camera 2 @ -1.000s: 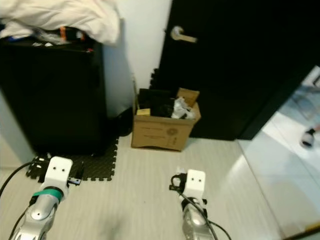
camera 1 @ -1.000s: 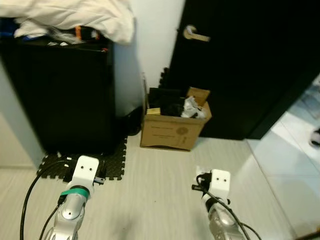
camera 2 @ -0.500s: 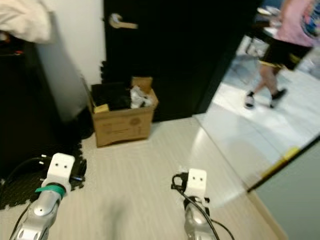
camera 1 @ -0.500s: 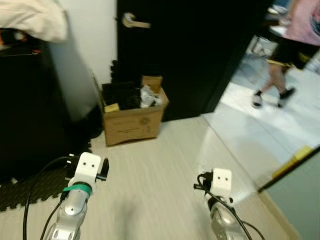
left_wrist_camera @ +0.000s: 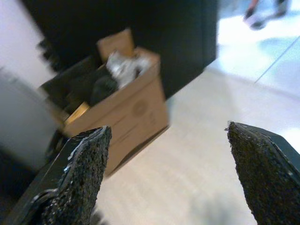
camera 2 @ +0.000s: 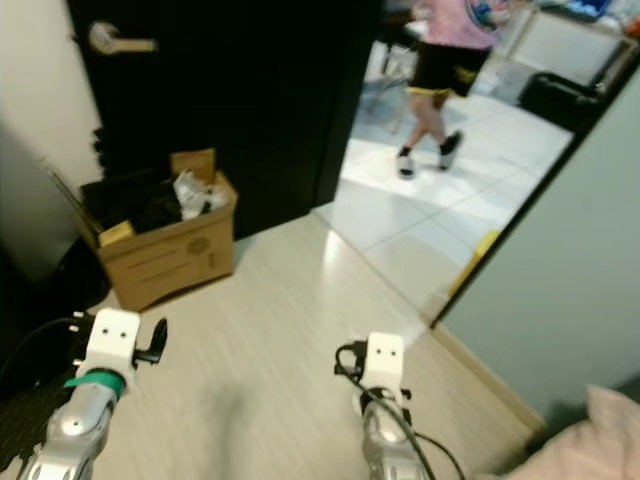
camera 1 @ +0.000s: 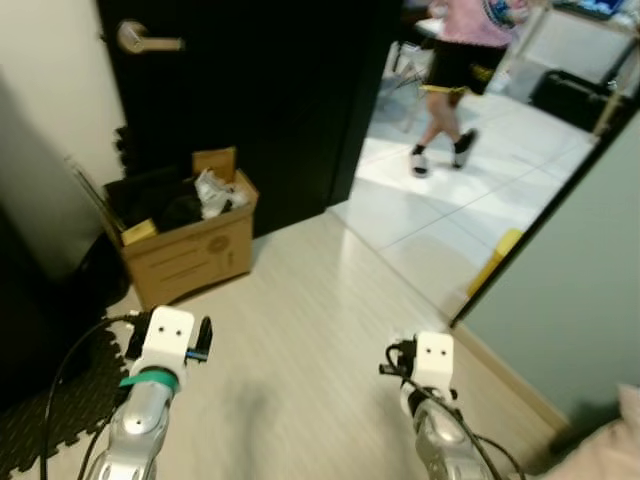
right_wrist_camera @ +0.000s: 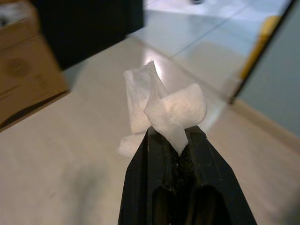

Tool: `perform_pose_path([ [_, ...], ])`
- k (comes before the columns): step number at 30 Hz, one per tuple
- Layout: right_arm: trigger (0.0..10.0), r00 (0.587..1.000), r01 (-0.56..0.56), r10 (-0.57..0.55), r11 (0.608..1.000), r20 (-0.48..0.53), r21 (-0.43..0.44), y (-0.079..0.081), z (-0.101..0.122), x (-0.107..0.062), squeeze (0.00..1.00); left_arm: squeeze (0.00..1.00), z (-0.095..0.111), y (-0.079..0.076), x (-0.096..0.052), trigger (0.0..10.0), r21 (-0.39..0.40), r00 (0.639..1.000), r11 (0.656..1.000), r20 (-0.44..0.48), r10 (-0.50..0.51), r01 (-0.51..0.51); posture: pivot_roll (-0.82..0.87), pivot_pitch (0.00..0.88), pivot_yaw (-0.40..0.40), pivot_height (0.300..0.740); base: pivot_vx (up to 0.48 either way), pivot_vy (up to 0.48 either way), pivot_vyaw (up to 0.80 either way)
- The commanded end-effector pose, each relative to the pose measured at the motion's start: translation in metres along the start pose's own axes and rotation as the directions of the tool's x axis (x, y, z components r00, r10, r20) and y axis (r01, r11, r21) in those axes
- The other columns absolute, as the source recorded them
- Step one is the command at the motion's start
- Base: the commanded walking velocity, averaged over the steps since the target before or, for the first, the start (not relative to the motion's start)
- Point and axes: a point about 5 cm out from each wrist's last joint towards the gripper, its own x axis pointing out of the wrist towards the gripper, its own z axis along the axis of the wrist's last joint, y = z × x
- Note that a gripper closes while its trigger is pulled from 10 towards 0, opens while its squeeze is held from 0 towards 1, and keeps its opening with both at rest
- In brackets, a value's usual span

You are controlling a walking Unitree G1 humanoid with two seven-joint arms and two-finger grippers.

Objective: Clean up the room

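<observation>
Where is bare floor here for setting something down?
Bare floor runs from the box to the grey wall. Crowded: the box is full, and a person walks the tiled doorway.

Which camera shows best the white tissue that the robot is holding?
The right wrist view: the crumpled white tissue sits pinched in the right gripper, close up. In the eye views that gripper's fingertips are hidden behind its white wrist, so the tissue is hidden too.
</observation>
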Motion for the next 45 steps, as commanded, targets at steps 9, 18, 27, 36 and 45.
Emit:
perform_pose_path([
  [9, 10.0, 1.0, -0.008, 0.008, 1.0, -0.019, 0.0, 0.0, -0.005, -0.001, 0.0, 0.0, -0.006, -0.002, -0.002, 10.0, 0.001, 1.0, 1.0, -0.029, 0.002, -0.002, 0.06, 0.0, -0.023, 0.74, 0.0, 0.0, -0.8],
  [18, 10.0, 0.999, -0.047, 0.047, 0.999, -0.014, -0.012, 0.004, -0.003, 0.001, 0.0, 0.0, -0.004, -0.004, -0.003, 10.0, -0.015, 1.0, 1.0, -0.006, -0.011, 0.011, 0.06, 0.0, -0.042, 0.74, 0.0, 0.0, -0.06],
  [27, 10.0, 0.998, -0.053, 0.053, 0.999, -0.018, -0.013, 0.006, -0.002, 0.003, 0.0, 0.0, -0.004, -0.001, -0.005, 10.0, -0.025, 1.0, 1.0, 0.001, -0.003, 0.003, 0.07, 0.0, -0.049, 0.74, 0.334, 0.0, 0.0],
  [36, 10.0, 0.998, -0.054, 0.054, 0.998, -0.022, -0.012, 0.007, -0.004, 0.002, 0.0, 0.0, -0.004, 0.002, -0.006, 10.0, -0.029, 1.0, 1.0, -0.002, 0.005, -0.005, 0.07, 0.0, -0.045, 0.74, 0.385, 0.0, 0.0],
  [45, 10.0, 0.998, -0.053, 0.053, 0.998, -0.025, -0.021, 0.006, -0.005, 0.002, 0.0, 0.0, -0.005, 0.006, -0.006, 10.0, -0.024, 1.0, 1.0, -0.004, 0.01, -0.01, 0.08, 0.0, -0.053, 0.74, 0.394, 0.0, 0.0],
])
